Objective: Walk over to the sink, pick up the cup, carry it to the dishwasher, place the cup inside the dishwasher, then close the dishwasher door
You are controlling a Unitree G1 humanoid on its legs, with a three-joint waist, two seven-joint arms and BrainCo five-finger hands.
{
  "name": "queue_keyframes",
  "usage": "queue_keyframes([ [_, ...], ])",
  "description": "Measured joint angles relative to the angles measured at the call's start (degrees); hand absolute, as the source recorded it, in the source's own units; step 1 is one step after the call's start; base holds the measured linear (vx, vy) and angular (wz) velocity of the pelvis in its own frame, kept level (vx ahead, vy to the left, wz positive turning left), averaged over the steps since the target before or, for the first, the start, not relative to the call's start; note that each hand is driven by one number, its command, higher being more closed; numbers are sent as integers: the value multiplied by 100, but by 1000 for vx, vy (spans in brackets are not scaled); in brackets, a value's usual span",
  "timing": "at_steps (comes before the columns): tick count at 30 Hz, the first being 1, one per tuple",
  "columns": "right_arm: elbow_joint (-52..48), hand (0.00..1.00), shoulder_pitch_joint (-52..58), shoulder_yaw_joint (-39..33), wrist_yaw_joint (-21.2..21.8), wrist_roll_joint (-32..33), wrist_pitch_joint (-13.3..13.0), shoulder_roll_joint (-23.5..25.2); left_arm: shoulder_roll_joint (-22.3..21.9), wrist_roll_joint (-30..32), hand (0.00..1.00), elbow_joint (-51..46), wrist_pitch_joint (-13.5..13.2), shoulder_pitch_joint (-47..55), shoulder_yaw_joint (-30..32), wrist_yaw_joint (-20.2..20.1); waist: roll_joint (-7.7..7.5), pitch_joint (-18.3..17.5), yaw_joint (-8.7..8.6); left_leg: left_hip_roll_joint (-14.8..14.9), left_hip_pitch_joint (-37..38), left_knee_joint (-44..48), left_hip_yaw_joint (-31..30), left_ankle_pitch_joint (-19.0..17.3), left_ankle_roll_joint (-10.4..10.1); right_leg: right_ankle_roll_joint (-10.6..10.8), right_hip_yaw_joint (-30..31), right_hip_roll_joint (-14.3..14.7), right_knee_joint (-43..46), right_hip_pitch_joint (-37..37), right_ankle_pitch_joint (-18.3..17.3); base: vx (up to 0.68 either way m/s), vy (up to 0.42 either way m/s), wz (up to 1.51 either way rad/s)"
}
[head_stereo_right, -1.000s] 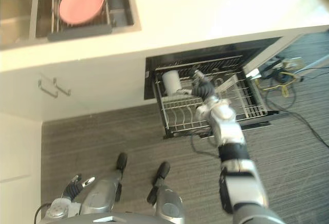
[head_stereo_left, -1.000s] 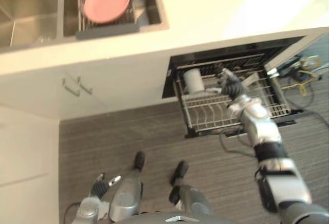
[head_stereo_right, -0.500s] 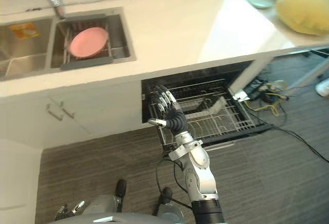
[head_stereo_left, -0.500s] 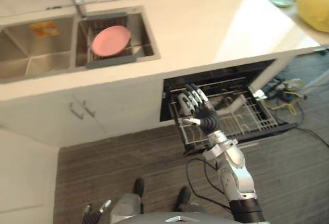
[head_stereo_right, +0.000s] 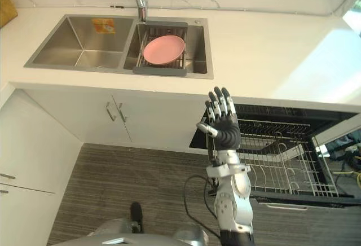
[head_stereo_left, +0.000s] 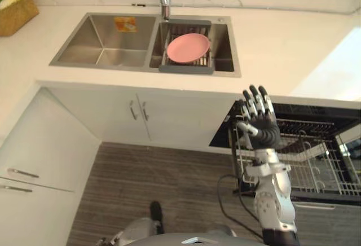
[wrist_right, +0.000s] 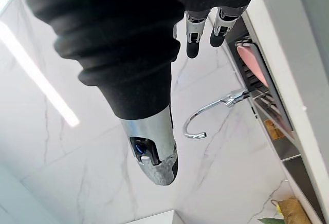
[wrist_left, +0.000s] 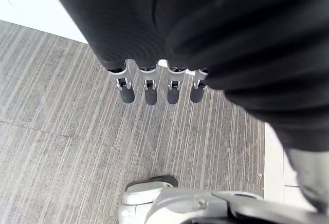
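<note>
Dishwasher rack (head_stereo_right: 282, 151) behind right hand (head_stereo_right: 227, 132) — fingers (head_stereo_right: 219, 102) straight, apparently empty.

White countertop (head_stereo_right: 265, 48) with inset double sink (head_stereo_right: 79, 45), wicker basket (head_stereo_left: 17, 10) on its left end.

My right hand (head_stereo_right: 223, 126) is raised near the middle of the view, with the fingers straight, slightly spread and pointing to twelve o'clock. From it toward three o'clock the dishwasher (head_stereo_right: 299, 119) stands open under the white counter (head_stereo_right: 265, 48). Its wire rack (head_stereo_right: 285, 158) is pulled out over the grey striped floor (head_stereo_right: 141, 184). At eleven o'clock from my hand lies the two-basin sink (head_stereo_right: 62, 43). A pink plate (head_stereo_right: 163, 49) rests on a dark drain rack (head_stereo_right: 161, 70) in the basin closer to my hand, just below the tap (head_stereo_right: 142, 0). At nine o'clock from my hand are white cabinet doors with two handles (head_stereo_right: 114, 112).
</note>
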Motion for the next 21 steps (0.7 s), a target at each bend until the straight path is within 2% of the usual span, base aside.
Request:
queue_keyframes([
  [2,-148,0,179,-117,-12,11,-9,-31,144,-4,0,46,101,-3,-78,-62,-168,-65,39,-111,103,-22,-108,57,15,96,425,23,132,13,-68,167,-59,65],
  [3,-147,0,149,-147,-8,39,-14,-30,154,-5,0,46,109,-16,-83,-79,-175,-72,64,-113,103,-17,-120,65,11,135,453,38,116,20,-15,151,-32,17],
  [4,-145,0,35,-183,-2,154,-24,-28,183,-7,0,47,108,-65,-83,-118,-257,-119,84,-88,98,-23,-133,72,0,200,452,81,81,40,121,93,-36,6],
  [7,-128,0,-215,-333,-3,231,-138,-28,196,-18,0,66,-46,-125,-85,-194,-199,-92,66,-55,115,-59,-107,77,-9,256,468,115,49,77,253,35,-25,0],
  [8,-116,0,-286,-411,-63,229,-158,-28,183,-59,0,79,-122,-148,-92,-192,-174,-78,74,-54,193,-118,-100,88,-21,327,487,115,4,144,307,23,-27,-3],
  [10,-87,0,-278,-465,-269,227,-158,-26,178,-133,0,232,-238,-194,-111,-178,-151,-95,79,-47,351,-281,-67,126,-32,334,574,149,-119,267,361,-2,-20,-12],
  [12,-84,0,-277,-504,-486,213,-165,-26,166,-128,0,289,-279,-221,-112,-99,-120,-115,75,-19,417,-471,-9,138,-81,334,648,181,-213,296,420,-68,-26,-25],
  [13,-84,0,-277,-497,-566,166,-179,-25,158,-124,0,290,-306,-221,-105,16,-116,-119,82,2,424,-504,70,102,-39,336,693,197,-285,295,433,-105,-27,-39],
  [15,-84,0,-262,-498,-732,118,-181,-25,93,-123,0,294,-322,-250,-7,301,-108,-117,71,51,313,-127,263,-110,-52,354,872,214,-496,324,421,-50,-18,-46],
  [16,-84,0,-253,-499,-738,125,-181,-25,66,-123,0,296,-325,-262,24,346,-83,-112,65,94,196,142,314,-252,-57,377,920,230,-511,327,407,-17,-12,-37],
  [17,-85,0,-228,-499,-734,126,-181,-31,8,-123,0,298,-365,-268,51,468,-3,-126,50,225,-95,855,387,-597,-113,498,946,281,-472,314,329,-36,-14,-26],
  [18,-85,0,-215,-503,-734,124,-182,-34,-18,-123,0,298,-385,-272,49,501,46,-130,45,292,-204,1115,391,-746,-123,558,965,316,-438,308,297,-67,-35,-26],
  [19,-85,0,-135,-497,-724,124,-187,-40,-105,-106,0,310,-468,-281,66,619,213,-146,26,476,-452,1678,362,-987,-117,654,1049,464,-259,259,219,-46,-51,-13],
  [20,-87,0,-45,-460,-717,130,-189,-40,-153,-96,0,327,-534,-281,77,728,299,-177,25,548,-498,1760,359,-1022,-167,486,1083,548,-151,201,107,-18,-62,0],
  [21,-128,0,-25,-442,-717,140,-204,-57,-226,-45,0,391,-648,-313,216,785,285,-187,29,668,-576,2071,379,-1041,-214,372,1091,620,-113,174,-2,22,-69,13],
])
